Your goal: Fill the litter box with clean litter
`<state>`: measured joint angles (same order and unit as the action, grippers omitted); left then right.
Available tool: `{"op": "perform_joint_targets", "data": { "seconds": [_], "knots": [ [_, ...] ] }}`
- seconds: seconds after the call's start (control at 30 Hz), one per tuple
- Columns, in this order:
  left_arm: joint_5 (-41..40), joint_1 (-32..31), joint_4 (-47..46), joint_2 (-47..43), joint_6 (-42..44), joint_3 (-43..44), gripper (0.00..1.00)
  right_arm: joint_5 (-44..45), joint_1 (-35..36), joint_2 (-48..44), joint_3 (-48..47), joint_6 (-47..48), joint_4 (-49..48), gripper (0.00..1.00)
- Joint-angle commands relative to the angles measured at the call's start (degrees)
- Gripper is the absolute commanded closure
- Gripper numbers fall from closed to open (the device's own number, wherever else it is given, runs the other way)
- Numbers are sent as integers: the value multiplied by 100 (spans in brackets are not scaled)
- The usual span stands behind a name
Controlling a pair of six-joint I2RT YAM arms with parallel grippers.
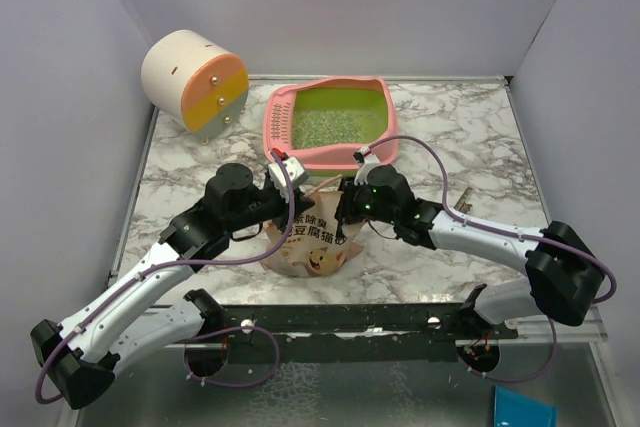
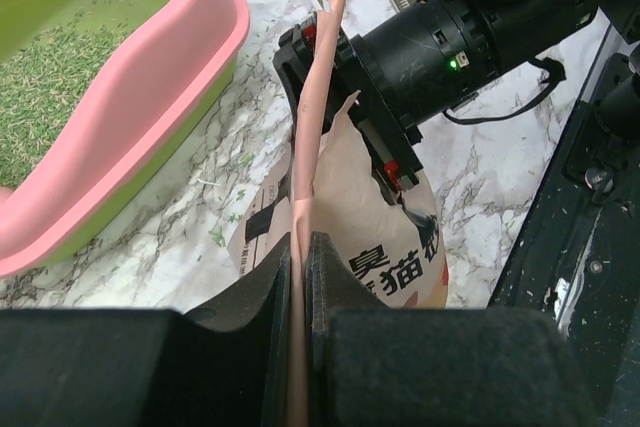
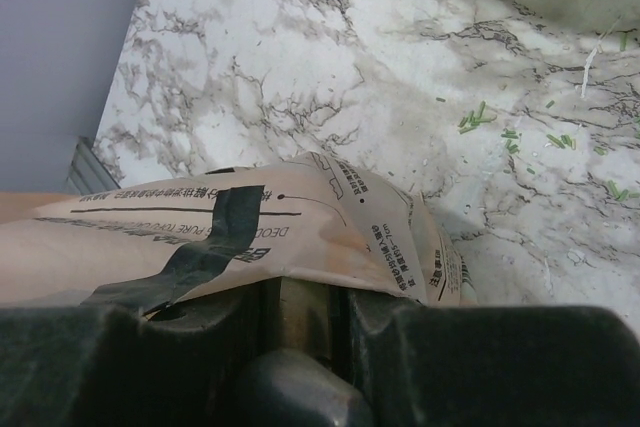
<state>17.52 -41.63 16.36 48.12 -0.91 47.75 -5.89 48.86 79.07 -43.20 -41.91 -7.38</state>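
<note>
The pink litter box (image 1: 375, 152) with its lime-green basin sits at the back centre of the table, pale green-grey clean litter (image 1: 330, 125) spread in it; it also shows in the left wrist view (image 2: 150, 107). A beige printed litter pouch (image 1: 305, 242) stands just in front of it. My left gripper (image 1: 285, 182) is shut on the pouch's top edge (image 2: 300, 247). My right gripper (image 1: 350, 197) is part-open at the pouch's right (image 3: 300, 287) side. The pouch's top is bunched into a narrow strip in my left gripper.
A cream-and-orange cylinder (image 1: 195, 79) lies at the back left. Stray litter granules (image 3: 480, 117) are scattered on the marble table (image 1: 470, 147). Grey walls enclose three sides. A blue thing (image 1: 523, 409) lies below the front edge.
</note>
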Motion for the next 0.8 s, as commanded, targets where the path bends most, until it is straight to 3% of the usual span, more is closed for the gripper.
{"op": "perform_joint_targets", "data": {
  "seconds": [0.0,0.77],
  "knots": [
    [14,14,-317,-277,28,208,100,-205,-347,-143,73,-727,152,99],
    [326,14,-428,-528,-32,307,100,-1261,-1698,-261,300,-1595,-886,99]
  ]
}}
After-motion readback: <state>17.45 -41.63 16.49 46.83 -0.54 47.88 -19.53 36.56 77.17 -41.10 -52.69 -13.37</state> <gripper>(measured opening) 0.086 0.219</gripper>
